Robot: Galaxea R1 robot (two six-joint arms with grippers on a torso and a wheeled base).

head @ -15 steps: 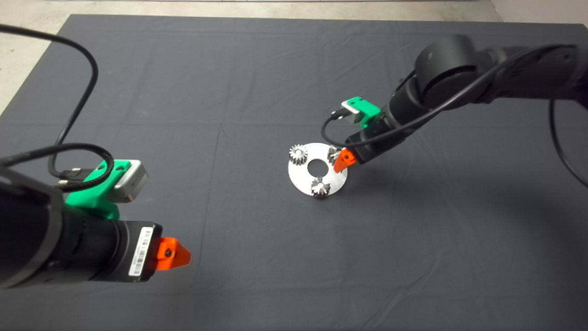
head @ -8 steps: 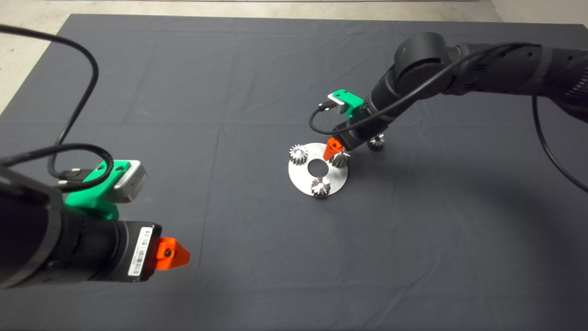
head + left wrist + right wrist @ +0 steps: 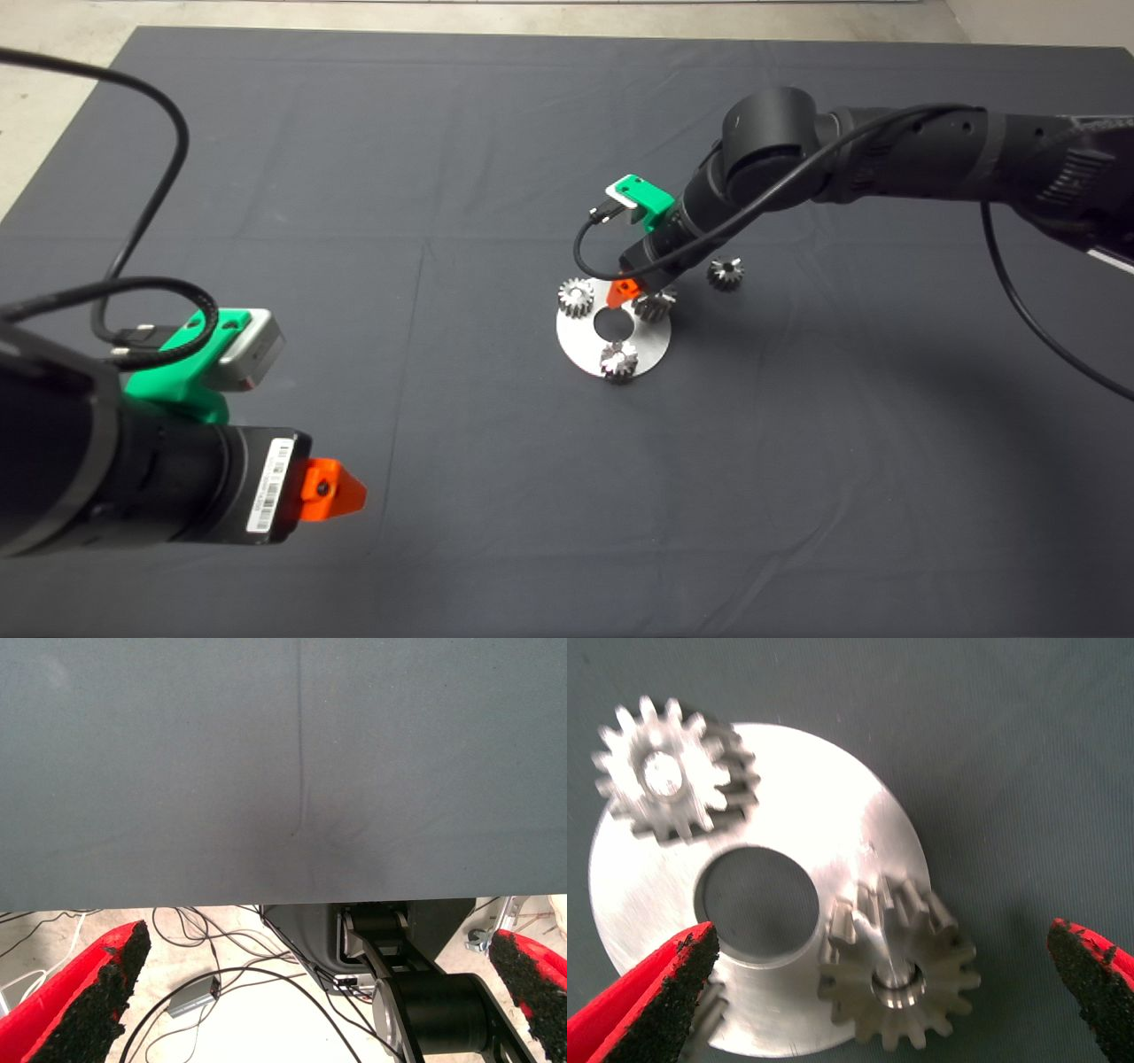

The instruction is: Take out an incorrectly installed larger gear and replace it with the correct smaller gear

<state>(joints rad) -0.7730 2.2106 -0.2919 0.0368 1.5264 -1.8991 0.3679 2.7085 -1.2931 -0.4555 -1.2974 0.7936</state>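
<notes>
The larger gear [image 3: 656, 306] sits on the right edge of the round metal plate [image 3: 589, 350], beside two other gears [image 3: 575, 297] [image 3: 618, 361]. The smaller gear [image 3: 726, 273] lies apart on the bench mat [image 3: 443, 177]. The right hand [image 3: 625, 290] hovers open over the plate; the left hand [image 3: 330, 489] waits, open.

My table wears a dark mat [image 3: 372, 177], creased in faint lines, with pale floor [image 3: 53, 53] showing past its far left corner. Lying directly on it are a round silver plate [image 3: 585, 341] with a centre hole (three gears stand on that) and one loose gear [image 3: 726, 273] just beyond, on the cloth itself
</notes>
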